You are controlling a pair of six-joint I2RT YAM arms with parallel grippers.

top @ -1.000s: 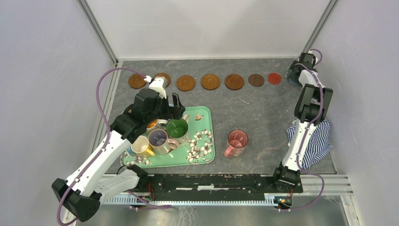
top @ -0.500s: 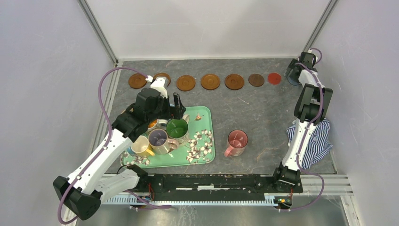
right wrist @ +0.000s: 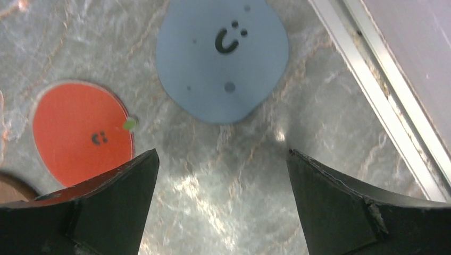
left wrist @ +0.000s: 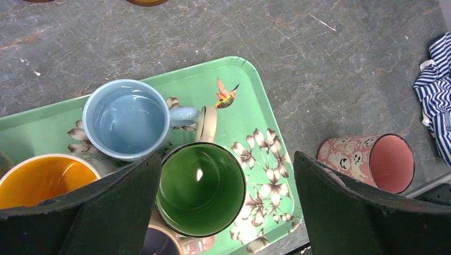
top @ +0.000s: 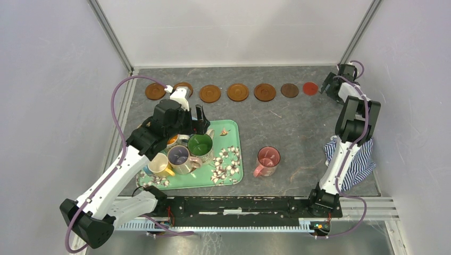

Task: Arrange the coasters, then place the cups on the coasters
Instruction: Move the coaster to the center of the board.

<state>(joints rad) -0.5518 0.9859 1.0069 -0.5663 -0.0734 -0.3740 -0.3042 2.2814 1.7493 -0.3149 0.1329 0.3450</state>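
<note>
"So, which step is this?"
"The coasters (top: pixel 237 92) lie in a row behind the green tray (left wrist: pixel 250 90). The right gripper (right wrist: pixel 222 154) hangs wide open by the blue-grey coaster (right wrist: pixel 223 58), far right of the tray, holding nothing."
"And the left gripper (left wrist: pixel 226 159)?"
"Wide open over the green cup (left wrist: pixel 201 188) on the tray (next, I think, it must drop and squeeze)."
"Any words?"
"None, only small black marks (right wrist: pixel 227 40)."

Coasters (top: pixel 237 92) rowed at far edge; cups (top: pixel 200 144) clustered upright; pink cup (top: pixel 268 158) apart.
</note>
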